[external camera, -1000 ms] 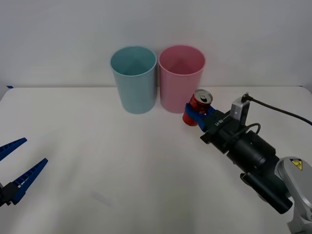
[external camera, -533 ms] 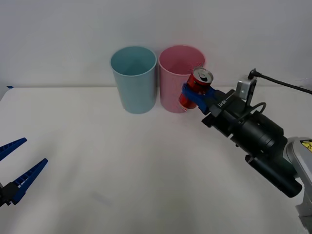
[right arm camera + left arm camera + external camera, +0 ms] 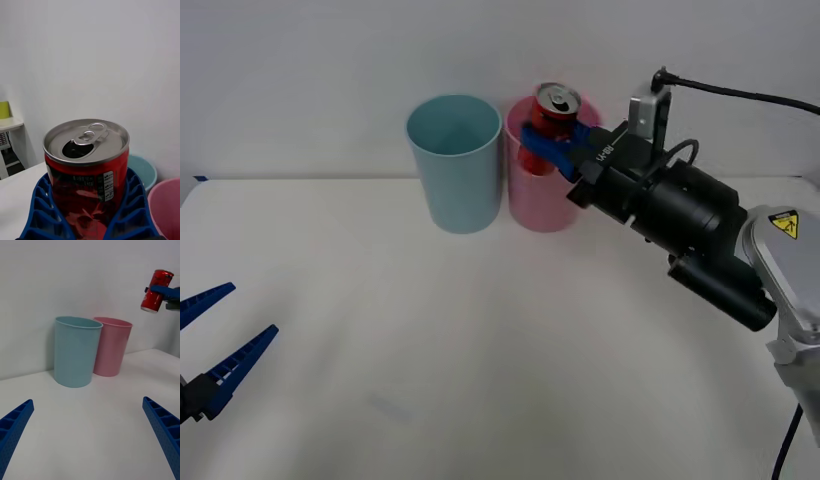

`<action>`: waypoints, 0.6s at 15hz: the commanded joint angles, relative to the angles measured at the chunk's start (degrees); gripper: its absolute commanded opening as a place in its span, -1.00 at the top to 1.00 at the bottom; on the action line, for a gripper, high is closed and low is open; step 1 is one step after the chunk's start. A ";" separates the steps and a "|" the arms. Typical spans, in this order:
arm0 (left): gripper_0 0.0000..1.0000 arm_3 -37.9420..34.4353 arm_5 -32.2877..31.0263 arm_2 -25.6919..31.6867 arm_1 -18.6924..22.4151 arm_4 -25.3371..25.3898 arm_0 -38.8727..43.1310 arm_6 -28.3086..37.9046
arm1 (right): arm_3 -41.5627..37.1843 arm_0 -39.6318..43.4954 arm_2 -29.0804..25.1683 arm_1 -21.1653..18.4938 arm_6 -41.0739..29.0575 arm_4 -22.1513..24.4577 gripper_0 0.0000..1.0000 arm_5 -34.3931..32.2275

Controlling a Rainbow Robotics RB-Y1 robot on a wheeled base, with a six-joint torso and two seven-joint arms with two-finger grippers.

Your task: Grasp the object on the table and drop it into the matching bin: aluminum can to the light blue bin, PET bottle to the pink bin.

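Note:
My right gripper [image 3: 547, 138] is shut on the red aluminum can [image 3: 552, 122], holding it in the air in front of the pink bin [image 3: 542, 195], higher than its rim. From the right wrist, the can [image 3: 87, 168] sits between the blue fingers [image 3: 37, 210], silver top and pull tab up. The light blue bin [image 3: 455, 165] stands just left of the pink bin on the white table [image 3: 480, 330]. Seen from the left wrist, the can [image 3: 156, 291] hangs above and to the right of the pink bin [image 3: 111, 346] and light blue bin [image 3: 76, 350]. My left gripper [image 3: 215, 350] waits open at the table's near left.
A plain white wall rises behind the bins. A black cable [image 3: 750, 97] runs from the right wrist off to the right. A pale stand [image 3: 8, 140] shows in the room beyond the table's edge.
The right gripper has carried the can up and left, from beside the pink bin to in front of it. The left arm has not moved.

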 commanded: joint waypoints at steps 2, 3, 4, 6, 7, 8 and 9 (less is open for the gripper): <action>-1.00 0.00 0.00 0.00 0.00 0.00 0.00 0.00 | 8.53 -8.45 1.50 1.62 -0.21 2.32 1.00 0.05; -1.00 0.00 0.00 0.00 0.00 0.00 0.00 0.00 | 10.99 -10.73 1.50 2.42 -0.39 3.47 1.00 0.05; -1.00 0.00 0.00 0.00 0.00 0.00 0.00 0.00 | 13.37 -12.67 1.59 3.12 -0.48 3.73 1.00 0.05; -1.00 0.00 0.00 0.00 0.00 0.00 0.00 0.00 | 19.25 -17.85 2.12 4.70 -0.48 4.35 1.00 0.05; -1.00 0.00 0.00 0.00 0.00 0.00 0.00 0.00 | 21.80 -19.70 2.12 5.49 -0.48 5.31 1.00 0.14; -1.00 0.00 0.00 0.00 0.00 0.00 0.00 0.00 | 25.23 -22.16 2.03 6.63 -0.21 5.84 1.00 0.58; -1.00 0.00 0.00 0.00 0.00 0.00 0.00 0.00 | 27.78 -24.00 2.12 7.25 0.05 6.10 1.00 0.93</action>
